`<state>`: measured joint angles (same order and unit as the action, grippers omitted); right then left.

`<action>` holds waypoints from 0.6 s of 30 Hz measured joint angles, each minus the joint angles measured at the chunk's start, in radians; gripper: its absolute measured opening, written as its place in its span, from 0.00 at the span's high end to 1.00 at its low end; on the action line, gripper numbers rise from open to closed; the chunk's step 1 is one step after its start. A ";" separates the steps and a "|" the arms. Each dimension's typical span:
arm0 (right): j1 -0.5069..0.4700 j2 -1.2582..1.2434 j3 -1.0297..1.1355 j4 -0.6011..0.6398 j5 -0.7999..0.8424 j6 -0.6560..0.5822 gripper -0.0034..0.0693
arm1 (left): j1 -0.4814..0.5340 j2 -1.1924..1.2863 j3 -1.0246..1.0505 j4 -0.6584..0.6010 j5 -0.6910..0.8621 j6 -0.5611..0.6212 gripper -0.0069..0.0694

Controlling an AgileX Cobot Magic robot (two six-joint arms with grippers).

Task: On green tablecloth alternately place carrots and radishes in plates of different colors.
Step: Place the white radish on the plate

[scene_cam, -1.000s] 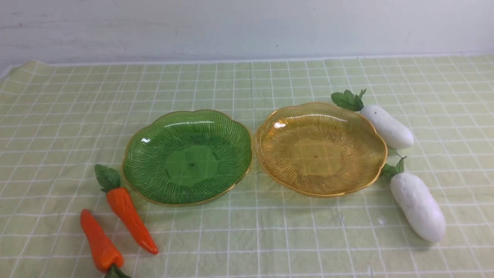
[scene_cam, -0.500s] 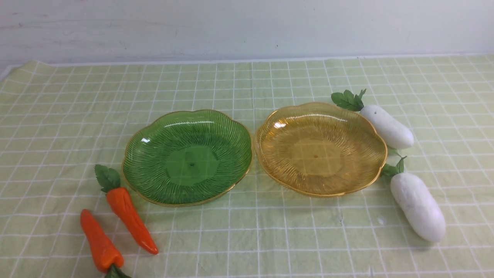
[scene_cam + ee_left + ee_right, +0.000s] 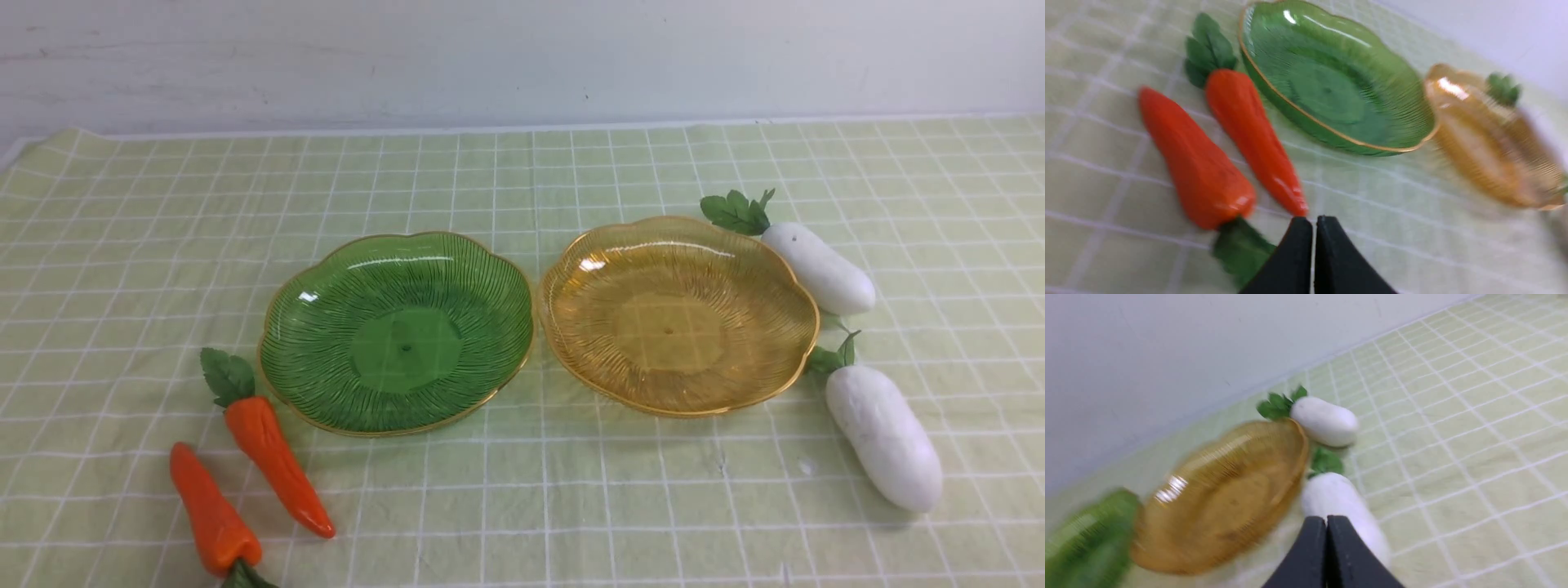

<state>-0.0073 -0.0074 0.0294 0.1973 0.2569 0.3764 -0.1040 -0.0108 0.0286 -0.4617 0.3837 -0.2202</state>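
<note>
On the green tablecloth [image 3: 571, 506] an empty dark green plate [image 3: 397, 331] stands left of an empty amber-yellow plate [image 3: 678, 314]. Two carrots lie at the front left: one [image 3: 273, 457] by the green plate, one [image 3: 211, 510] nearer the edge. Two radishes lie right of the amber plate, one far [image 3: 819, 268], one near [image 3: 884, 437]. Neither gripper shows in the front view. My left gripper [image 3: 1314, 222] is shut and empty, just short of the carrots [image 3: 1249, 134] [image 3: 1194, 163]. My right gripper [image 3: 1326, 520] is shut and empty, short of the near radish [image 3: 1339, 502].
A pale wall [image 3: 522, 57] runs along the table's far edge. The cloth's far left corner [image 3: 49, 143] is slightly rumpled. In the wrist views the plates [image 3: 1339, 81] [image 3: 1224, 494] look blurred.
</note>
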 joint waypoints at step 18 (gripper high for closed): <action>0.000 0.000 0.000 0.213 -0.233 0.069 0.97 | 0.000 0.000 -0.031 -0.426 -0.068 -0.033 0.91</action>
<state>-0.0073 -0.0074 0.0294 0.4106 0.0240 0.4450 -0.1040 -0.0108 -0.0022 -0.8878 0.3160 -0.2530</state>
